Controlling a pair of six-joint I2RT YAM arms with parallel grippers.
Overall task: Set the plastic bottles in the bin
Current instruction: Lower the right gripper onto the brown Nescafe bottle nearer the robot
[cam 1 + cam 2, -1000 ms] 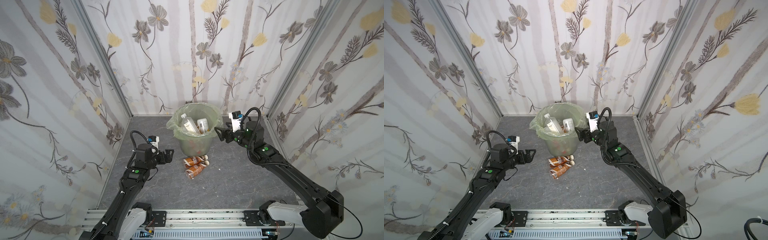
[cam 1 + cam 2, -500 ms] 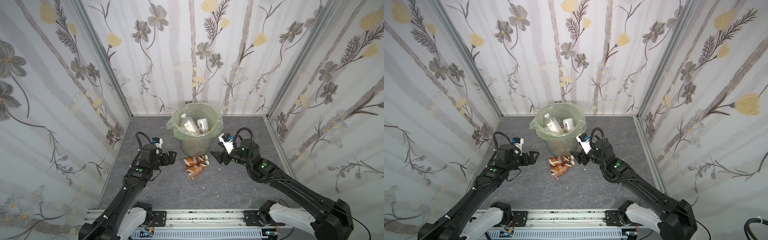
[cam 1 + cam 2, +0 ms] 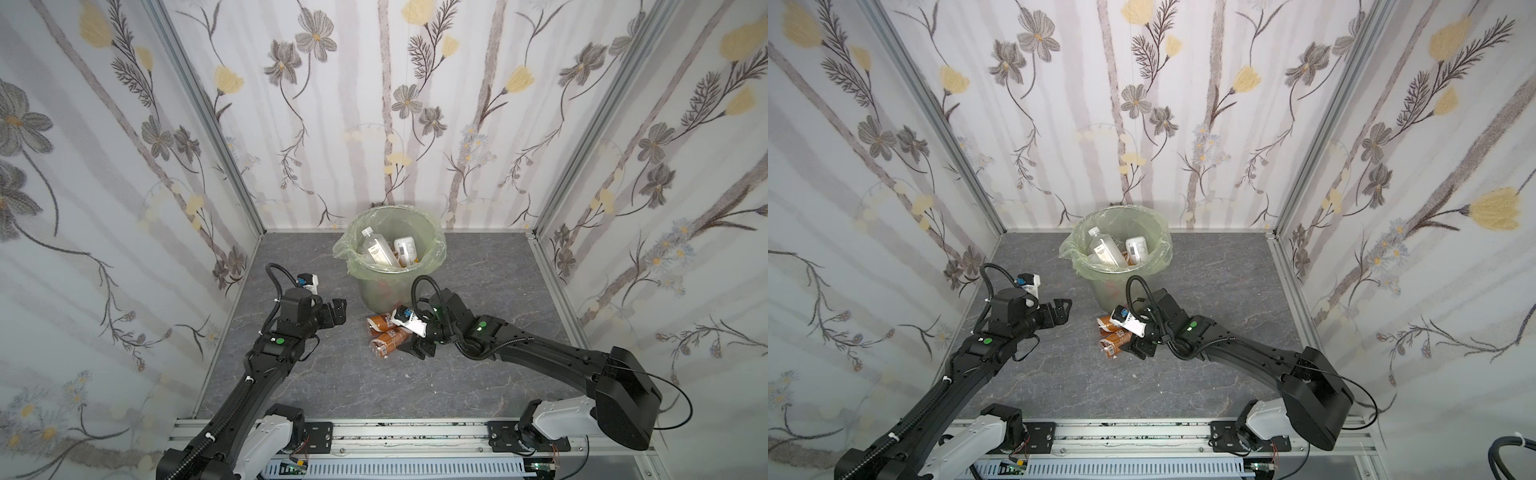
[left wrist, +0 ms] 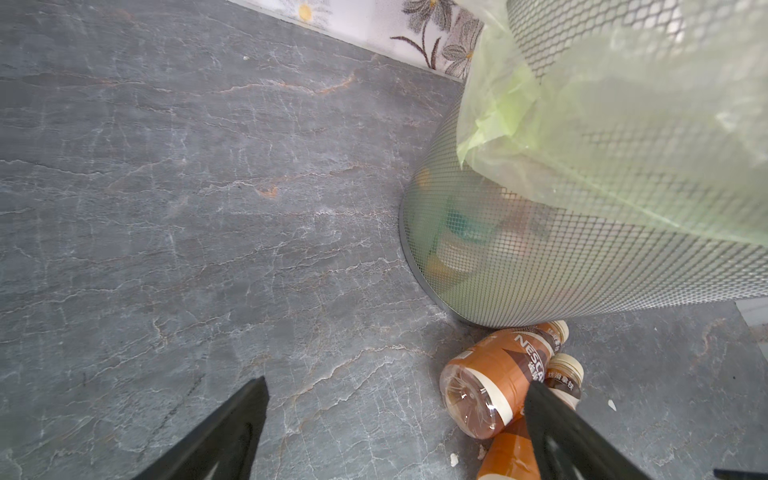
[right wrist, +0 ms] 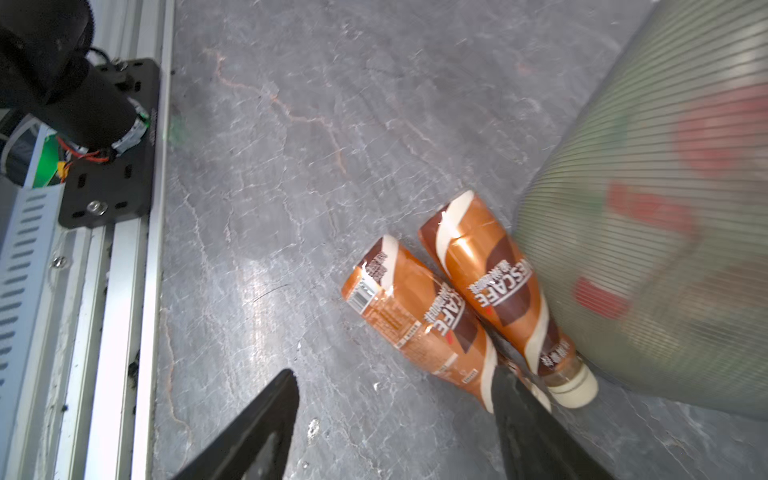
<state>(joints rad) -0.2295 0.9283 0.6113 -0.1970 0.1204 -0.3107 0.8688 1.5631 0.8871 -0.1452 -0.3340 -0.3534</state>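
In both top views my right fingers (image 3: 419,348) stood open low over the counter (image 3: 478,395), at the neck end of the nearer bottle (image 3: 386,341). It lay touching the bottle against the bin (image 3: 376,322). Other bottles (image 3: 376,251) lay inside the bin (image 3: 437,249). My left fingers (image 3: 336,311), spread wide and empty, pointed at the same pair from the opposite side. I judged that if both arms went in together they could clash over the bottles.

From the left wrist, mostly bare counter lay between my left fingers, with the bottles partly behind one finger. Closing there would have caught nothing.

From the right wrist, one of my fingers (image 5: 523,415) sat at the seam where the two necks met; I could not tell whether it touched. Closing might have wedged it, shoved the far bottle into the bin's mesh wall, or squeezed the tapered neck out so the round bottle rolled away.

Against a second before, in a top view, my right arm had dropped from beside the bin's rim to the counter. My left arm was in about the same place, its fingers still open. Both bottles lay unmoved.
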